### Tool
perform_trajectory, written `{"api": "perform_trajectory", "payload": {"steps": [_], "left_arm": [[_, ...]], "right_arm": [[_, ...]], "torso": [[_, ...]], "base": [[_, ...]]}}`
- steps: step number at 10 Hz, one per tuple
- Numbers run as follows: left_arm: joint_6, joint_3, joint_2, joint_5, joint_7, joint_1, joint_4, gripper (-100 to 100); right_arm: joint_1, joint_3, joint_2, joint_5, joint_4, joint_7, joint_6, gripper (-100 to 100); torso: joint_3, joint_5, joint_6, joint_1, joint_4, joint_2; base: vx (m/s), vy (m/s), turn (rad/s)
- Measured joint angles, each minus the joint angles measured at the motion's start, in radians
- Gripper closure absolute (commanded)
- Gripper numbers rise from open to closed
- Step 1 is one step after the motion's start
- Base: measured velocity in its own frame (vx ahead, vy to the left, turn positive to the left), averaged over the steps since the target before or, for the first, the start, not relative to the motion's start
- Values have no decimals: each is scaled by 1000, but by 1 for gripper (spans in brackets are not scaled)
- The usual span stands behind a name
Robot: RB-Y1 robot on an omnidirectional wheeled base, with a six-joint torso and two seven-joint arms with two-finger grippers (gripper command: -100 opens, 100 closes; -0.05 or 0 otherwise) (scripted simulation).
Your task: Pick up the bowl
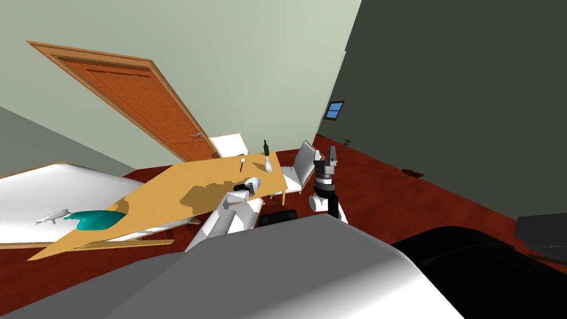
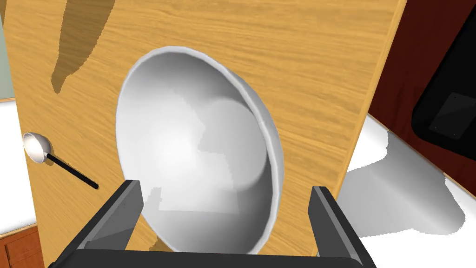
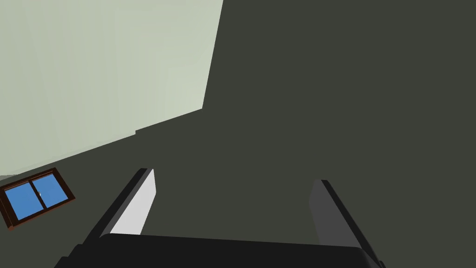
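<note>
Left gripper (image 2: 225,186) hangs wide open, white bowl (image 2: 200,149) between its jaws, nearer one finger; I'd centre it, sink lower, then close gently. Right gripper (image 3: 232,177) idles, jaws wide too.

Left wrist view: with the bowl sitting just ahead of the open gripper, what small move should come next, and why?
Probably ease the left gripper closer to the bowl before closing. Its fingers stand open and are not pressing the bowl, which rests upright on the wooden table, so nothing is gripped yet.
</note>
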Motion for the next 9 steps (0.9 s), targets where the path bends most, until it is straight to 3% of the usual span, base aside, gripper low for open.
{"api": "perform_trajectory", "payload": {"steps": [2, 3, 4, 9], "left_arm": [[33, -8, 9, 6, -7, 19, 33, -100], [38, -8, 10, 6, -7, 20, 33, 0], [38, -8, 10, 6, -7, 19, 33, -100], [-42, -6, -25, 10, -31, -103, 194, -100]], "right_arm": [[0, 0, 0, 0, 0, 0, 0, 0], [0, 0, 0, 0, 0, 0, 0, 0], [0, 0, 0, 0, 0, 0, 0, 0], [0, 0, 0, 0, 0, 0, 0, 0]], "torso": [[2, 0, 0, -1, 1, 3], [3, -1, 0, -3, 1, 5], [4, -1, 0, -4, 1, 6], [4, -1, 0, -5, 2, 7]], "base": [[33, 27, -15], [0, 0, 0], [-16, 12, 190], [-11, -5, 54]]}}
